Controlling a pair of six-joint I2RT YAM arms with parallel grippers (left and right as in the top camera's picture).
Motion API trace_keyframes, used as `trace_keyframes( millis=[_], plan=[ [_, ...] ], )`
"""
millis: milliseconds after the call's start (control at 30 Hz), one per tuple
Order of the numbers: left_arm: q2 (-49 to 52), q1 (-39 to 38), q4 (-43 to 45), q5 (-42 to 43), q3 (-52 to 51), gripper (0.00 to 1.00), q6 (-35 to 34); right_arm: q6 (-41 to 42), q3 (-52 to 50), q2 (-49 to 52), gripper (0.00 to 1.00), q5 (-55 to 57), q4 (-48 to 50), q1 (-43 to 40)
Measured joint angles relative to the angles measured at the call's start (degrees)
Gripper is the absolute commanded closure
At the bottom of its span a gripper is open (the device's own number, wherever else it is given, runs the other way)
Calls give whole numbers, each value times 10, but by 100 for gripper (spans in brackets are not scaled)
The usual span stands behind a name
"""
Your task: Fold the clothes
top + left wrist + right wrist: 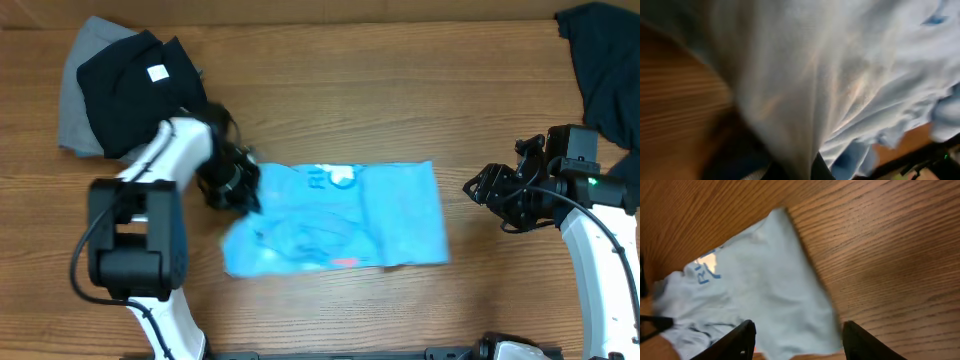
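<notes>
The light blue T-shirt [340, 215] lies partly folded in the middle of the wooden table, lettering near its far edge and a small red mark near its front edge. My left gripper [237, 188] is at the shirt's left edge. In the blurred left wrist view the pale blue cloth [840, 75] fills the frame and runs down between the fingers, so it is shut on the shirt. My right gripper [487, 192] is open and empty, hovering just right of the shirt. The right wrist view shows its spread fingers [800, 341] above the shirt's right part [770, 295].
A black garment [135, 70] lies on a grey one [75, 110] at the back left corner. A dark garment [605, 60] lies at the back right, near the right arm. Bare wood [400, 90] shows behind the shirt.
</notes>
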Motion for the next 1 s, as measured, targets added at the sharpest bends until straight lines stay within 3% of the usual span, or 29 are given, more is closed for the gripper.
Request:
trace_keyframes(
  millis=[200,400,567,667,800,900,1000],
  plan=[
    [-20,45,-108,-71,185,96,0,0,0,0,41,0,5,0],
    [-47,-5,-124,-74,262,96,-31,0,0,0,41,0,7,0],
    [-41,-144,-76,-39,263,53,-103,0,0,0,41,0,7,0],
    [-28,-286,-79,-38,263,49,-127,0,0,0,40,0,7,0],
    [-12,-438,-130,-114,263,35,-152,0,0,0,40,0,7,0],
    [-11,-469,-193,-190,265,34,-176,0,0,0,39,0,7,0],
    [-11,-440,-233,-259,283,34,-192,0,0,0,39,0,7,0]
  ],
)
